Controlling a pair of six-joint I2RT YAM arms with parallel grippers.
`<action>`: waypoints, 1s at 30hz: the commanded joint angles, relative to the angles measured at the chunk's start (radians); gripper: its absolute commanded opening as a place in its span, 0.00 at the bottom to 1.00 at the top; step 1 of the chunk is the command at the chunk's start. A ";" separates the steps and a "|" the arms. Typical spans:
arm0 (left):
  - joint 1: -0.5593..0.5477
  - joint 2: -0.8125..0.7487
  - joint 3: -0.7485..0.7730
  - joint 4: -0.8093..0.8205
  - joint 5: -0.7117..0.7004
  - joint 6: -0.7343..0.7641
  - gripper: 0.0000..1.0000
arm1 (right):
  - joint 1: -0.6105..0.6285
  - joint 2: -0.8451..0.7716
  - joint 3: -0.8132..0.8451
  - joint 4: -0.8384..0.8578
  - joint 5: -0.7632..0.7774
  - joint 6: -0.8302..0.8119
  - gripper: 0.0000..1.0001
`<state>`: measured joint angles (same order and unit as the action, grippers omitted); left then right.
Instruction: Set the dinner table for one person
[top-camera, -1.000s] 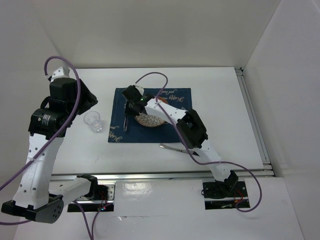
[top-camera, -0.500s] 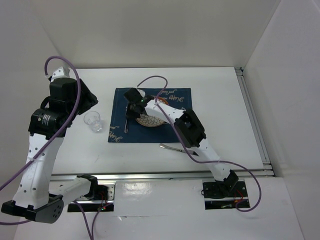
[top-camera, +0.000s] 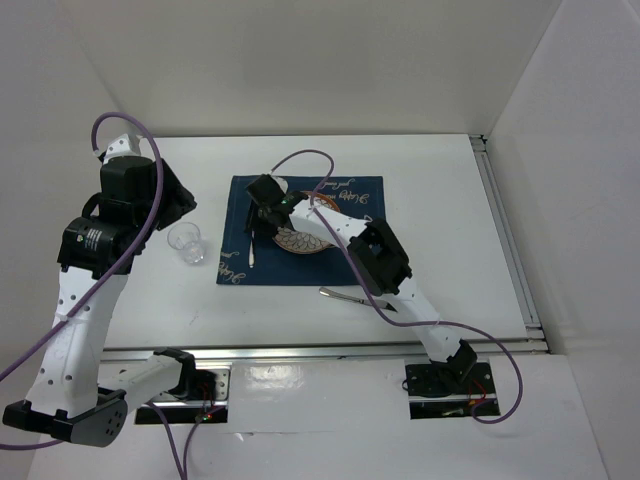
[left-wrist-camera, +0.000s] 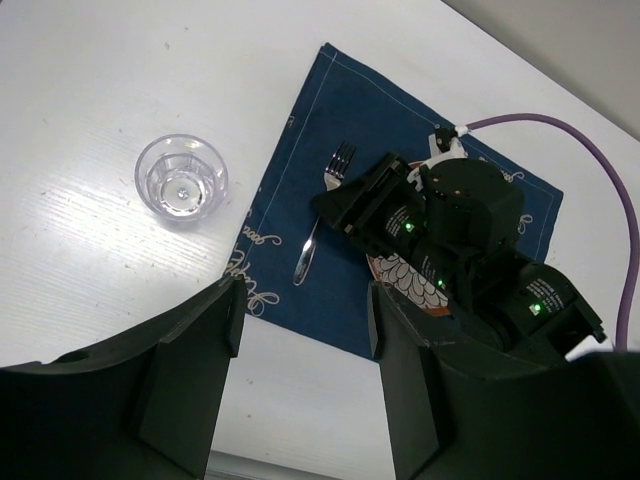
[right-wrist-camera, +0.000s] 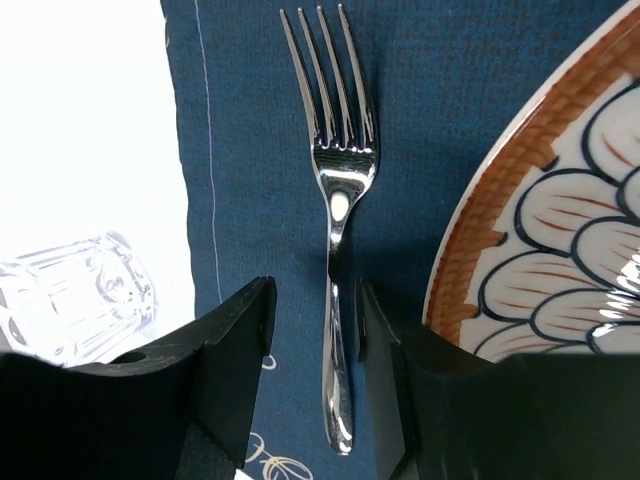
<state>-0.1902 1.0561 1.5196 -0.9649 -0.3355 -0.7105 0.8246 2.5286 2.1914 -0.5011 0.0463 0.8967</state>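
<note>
The white dinner table (top-camera: 440, 220) carries a navy placemat (top-camera: 350, 195) with a patterned plate (top-camera: 300, 242) on it. A silver fork (top-camera: 251, 250) lies flat on the placemat left of the plate, tines toward the far side. My right gripper (top-camera: 262, 215) hovers over the fork, open and empty. In the right wrist view its jaws (right-wrist-camera: 315, 300) straddle the fork's handle (right-wrist-camera: 340, 200) without touching it, with the plate (right-wrist-camera: 560, 230) at the right. My left gripper (left-wrist-camera: 305, 330) is open and empty, high above the table's left side.
A clear glass (top-camera: 187, 243) stands upright on the table just left of the placemat, and it shows in the left wrist view (left-wrist-camera: 181, 180). A silver utensil (top-camera: 345, 295) lies on the table in front of the placemat, partly under my right arm.
My right gripper has come down slightly and opened, leaving the fork lying on the placemat. The left arm has not moved.
</note>
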 joint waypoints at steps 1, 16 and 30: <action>0.006 -0.015 -0.009 0.023 0.006 0.013 0.69 | 0.010 -0.100 -0.010 0.013 0.040 -0.024 0.49; 0.006 -0.024 -0.005 0.046 -0.005 0.042 0.69 | 0.111 -0.753 -0.535 -0.005 0.215 -0.372 0.49; 0.015 -0.001 -0.123 0.176 0.211 0.078 0.69 | 0.079 -1.427 -1.464 -0.262 0.125 0.410 0.70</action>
<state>-0.1791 1.0500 1.4254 -0.8867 -0.2420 -0.6781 0.8970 1.1774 0.8143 -0.7563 0.2043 1.0386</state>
